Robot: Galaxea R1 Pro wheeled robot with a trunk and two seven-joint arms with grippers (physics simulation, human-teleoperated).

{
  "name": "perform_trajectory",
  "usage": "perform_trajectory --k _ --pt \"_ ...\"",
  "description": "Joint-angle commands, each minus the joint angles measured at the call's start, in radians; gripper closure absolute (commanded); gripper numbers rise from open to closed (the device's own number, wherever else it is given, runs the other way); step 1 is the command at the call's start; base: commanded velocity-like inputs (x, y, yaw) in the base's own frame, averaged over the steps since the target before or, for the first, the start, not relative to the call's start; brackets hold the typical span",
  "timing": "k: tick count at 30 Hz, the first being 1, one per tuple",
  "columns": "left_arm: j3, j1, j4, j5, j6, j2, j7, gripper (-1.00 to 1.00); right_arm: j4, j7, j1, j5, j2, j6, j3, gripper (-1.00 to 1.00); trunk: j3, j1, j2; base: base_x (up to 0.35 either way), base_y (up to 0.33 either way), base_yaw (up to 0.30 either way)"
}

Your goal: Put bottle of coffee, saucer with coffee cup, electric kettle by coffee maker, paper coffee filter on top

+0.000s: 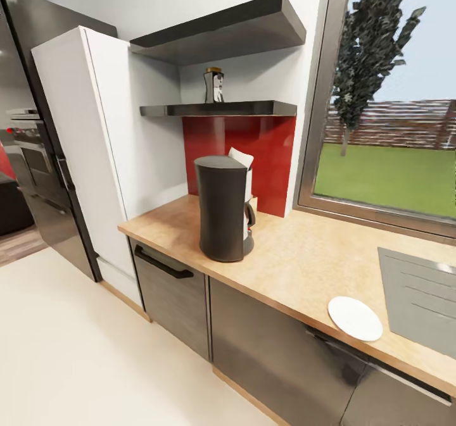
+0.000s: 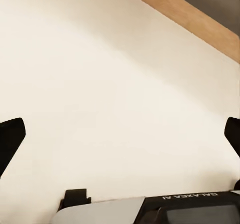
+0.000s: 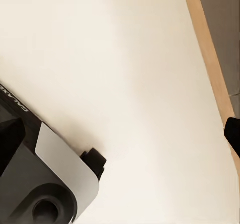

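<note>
The long light beige wood-look kitchen countertop (image 1: 304, 261) runs above dark grey cabinet fronts. On it stands the tall matte dark-grey coffee maker (image 1: 223, 207), with a white folded paper coffee filter (image 1: 241, 157) showing at its top. Above, the small dark-brown bottle of coffee (image 1: 213, 85) sits on the glossy dark kitchen shelf (image 1: 218, 109). The small flat round white saucer (image 1: 354, 318) lies near the counter's front edge, well apart from the coffee maker. In the wrist views, the left gripper (image 2: 120, 134) and right gripper (image 3: 120, 131) are spread wide and empty over pale cream floor (image 2: 110, 84), no task thing between their fingers.
</note>
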Motion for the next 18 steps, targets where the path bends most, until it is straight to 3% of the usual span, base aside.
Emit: perform_trajectory --k 1,12,18 --pt "0.006 0.000 -0.001 0.004 0.001 0.000 -0.009 -1.00 0.004 0.006 -0.002 -0.011 0.001 -0.006 0.008 -1.00 -0.001 0.000 -0.001 0.000 0.269 -0.029" --pt "0.006 0.000 -0.001 0.004 0.001 -0.001 -0.009 -1.00 0.005 0.007 -0.001 -0.012 0.003 -0.005 0.009 -1.00 -0.001 0.000 -0.001 0.024 0.298 -0.006" --pt "0.006 0.000 -0.001 0.004 0.001 -0.002 -0.009 -1.00 0.005 0.007 -0.002 -0.012 0.004 -0.005 0.009 -1.00 0.000 0.000 -0.001 0.054 0.146 -0.128"
